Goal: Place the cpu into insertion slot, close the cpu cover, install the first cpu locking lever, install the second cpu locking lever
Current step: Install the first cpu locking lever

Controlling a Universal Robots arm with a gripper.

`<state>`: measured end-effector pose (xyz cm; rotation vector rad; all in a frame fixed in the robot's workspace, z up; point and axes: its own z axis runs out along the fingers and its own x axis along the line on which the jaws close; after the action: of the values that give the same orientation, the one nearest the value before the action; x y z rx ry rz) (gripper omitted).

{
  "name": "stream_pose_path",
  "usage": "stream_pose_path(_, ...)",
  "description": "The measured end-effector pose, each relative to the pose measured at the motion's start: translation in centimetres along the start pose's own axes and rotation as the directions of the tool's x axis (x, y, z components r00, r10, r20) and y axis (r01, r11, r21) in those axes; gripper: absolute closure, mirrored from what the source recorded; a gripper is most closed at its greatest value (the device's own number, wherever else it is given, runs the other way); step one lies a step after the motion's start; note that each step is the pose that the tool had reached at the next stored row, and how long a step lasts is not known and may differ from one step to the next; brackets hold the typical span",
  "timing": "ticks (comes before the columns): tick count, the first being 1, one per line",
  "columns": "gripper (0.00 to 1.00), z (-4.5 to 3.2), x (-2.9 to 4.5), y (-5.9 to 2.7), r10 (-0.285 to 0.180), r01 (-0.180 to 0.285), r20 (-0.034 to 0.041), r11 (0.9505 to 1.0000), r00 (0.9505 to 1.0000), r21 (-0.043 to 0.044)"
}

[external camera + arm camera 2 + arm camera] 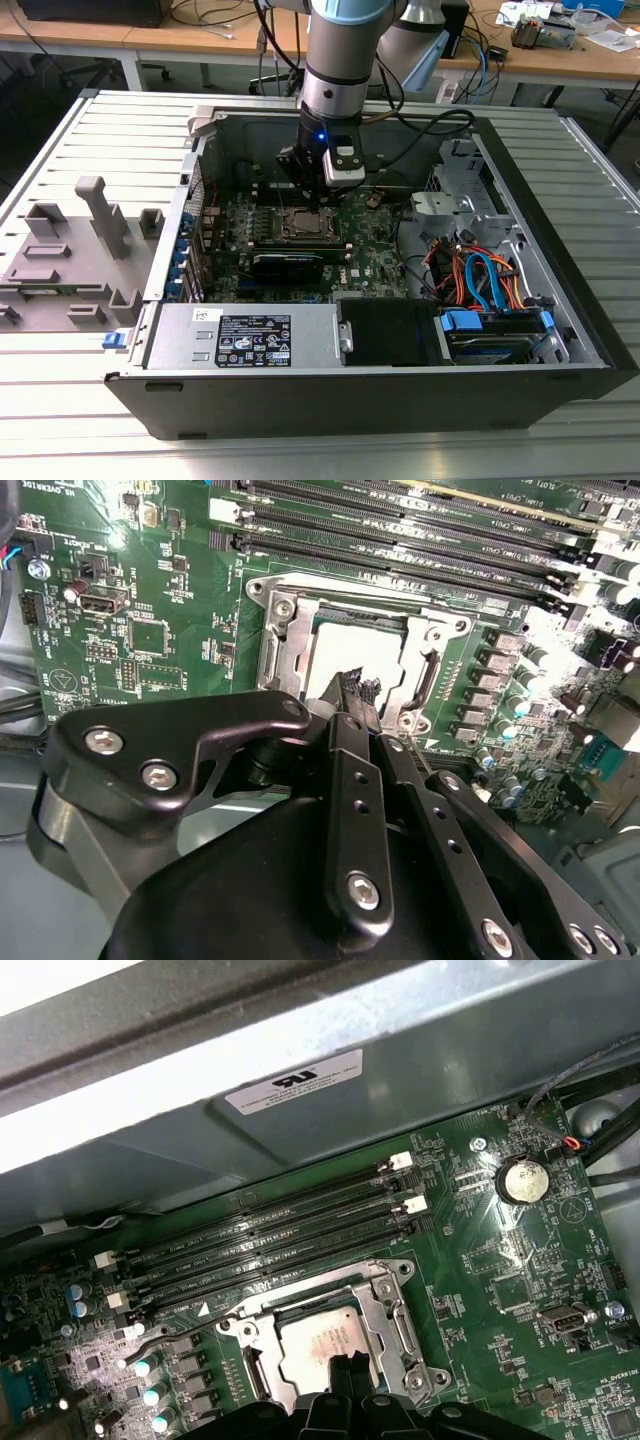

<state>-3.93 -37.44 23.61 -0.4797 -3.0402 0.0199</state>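
Cpu [352,652] seated under claw [352,692] tip.

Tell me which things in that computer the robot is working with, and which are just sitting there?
Part of the job:
gripper, right above the chip
cpu, lying in its socket
insertion slot
cpu cover, the silver frame around the chip

Just sitting there:
memory slots
round coin battery
orange and blue cables
grey plastic stand outside the case
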Motion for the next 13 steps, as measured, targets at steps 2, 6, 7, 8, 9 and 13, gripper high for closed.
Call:
stream_pose_path(2,0.89,0.00,0.00,0.00,-0.005,0.005,0.0001,1.0000,1.0000,0.0003)
stream_pose_path(6,0.89,0.00,0.00,0.00,-0.018,0.018,0.0004,0.9998,0.9998,0.0012)
stream_pose_path(7,0.89,0.00,0.00,0.00,-0.021,0.021,0.0005,0.9998,0.9998,0.0013)
stream_pose_path(8,0.89,0.00,0.00,0.00,-0.024,0.024,0.0005,0.9997,0.9997,0.0015)
stream_pose_path(9,0.89,0.00,0.00,0.00,-0.026,0.026,0.0006,0.9997,0.9997,0.0016)
stream_pose_path(13,0.89,0.00,0.00,0.00,-0.037,0.037,0.0008,0.9993,0.9993,0.0023)
